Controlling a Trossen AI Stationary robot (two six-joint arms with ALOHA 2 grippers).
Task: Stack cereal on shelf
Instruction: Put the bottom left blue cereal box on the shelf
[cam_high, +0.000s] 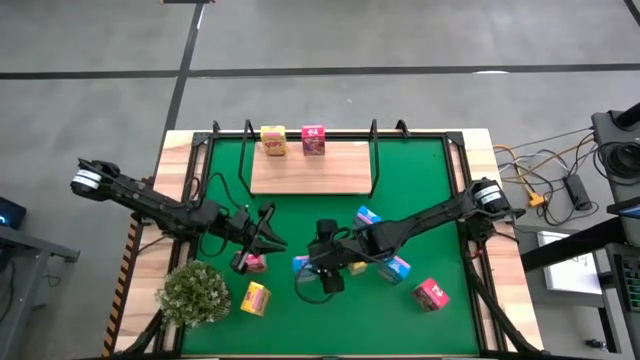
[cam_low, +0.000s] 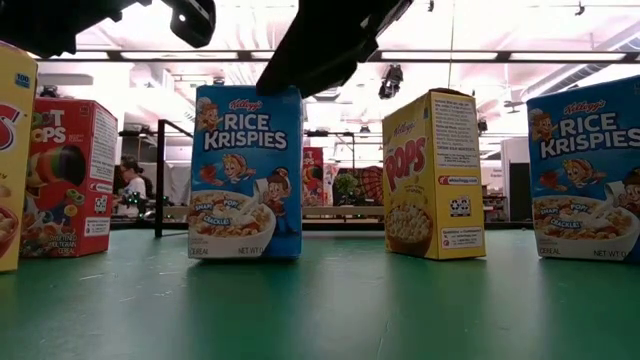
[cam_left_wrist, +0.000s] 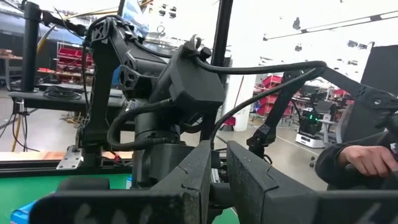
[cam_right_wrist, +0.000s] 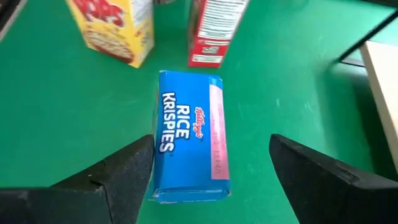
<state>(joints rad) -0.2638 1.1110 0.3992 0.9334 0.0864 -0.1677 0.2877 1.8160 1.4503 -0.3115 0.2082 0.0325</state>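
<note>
The shelf (cam_high: 310, 170), a light wooden board, lies at the far middle of the green mat. A yellow cereal carton (cam_high: 273, 140) and a pink-red one (cam_high: 313, 140) stand at its far edge. My right gripper (cam_right_wrist: 211, 146) is open above an upright blue cereal carton (cam_right_wrist: 189, 143), with one finger on either side of it and no contact that I can see. In the high view this carton (cam_high: 301, 264) stands at the mat's near middle. My left gripper (cam_high: 265, 235) is shut and holds nothing, just left of the right one, near a pink-red carton (cam_high: 252, 262).
More cartons stand on the mat: two blue (cam_high: 368, 216) (cam_high: 397, 268), two yellow (cam_high: 357, 266) (cam_high: 255, 298) and one pink-red (cam_high: 432, 294). A bushy plant (cam_high: 195, 292) sits at the near left. A black wire frame (cam_high: 375, 150) rises at the shelf's ends.
</note>
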